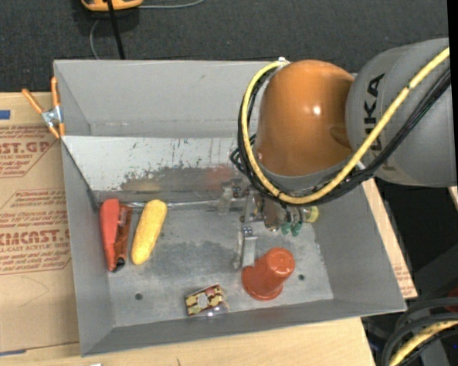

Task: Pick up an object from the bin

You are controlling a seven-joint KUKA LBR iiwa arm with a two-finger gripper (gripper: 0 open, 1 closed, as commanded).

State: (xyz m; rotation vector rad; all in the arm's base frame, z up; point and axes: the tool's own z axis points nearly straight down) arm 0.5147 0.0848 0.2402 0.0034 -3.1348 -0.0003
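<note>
My gripper [245, 251] reaches down under the orange cover into the right half of the bin. Just below and to its right, a red-orange plastic cup [269, 275] lies on its side on the bin floor, close to the gripper's tip. I cannot see anything held in the gripper. A small brown and gold wrapped packet [204, 300] lies near the front wall, left of the cup.
A yellow corn cob [148, 231] lies at the left of the bin floor, with a red-handled tool [112, 233] beside it against the left wall. The arm and its orange cover hide the bin's right rear part.
</note>
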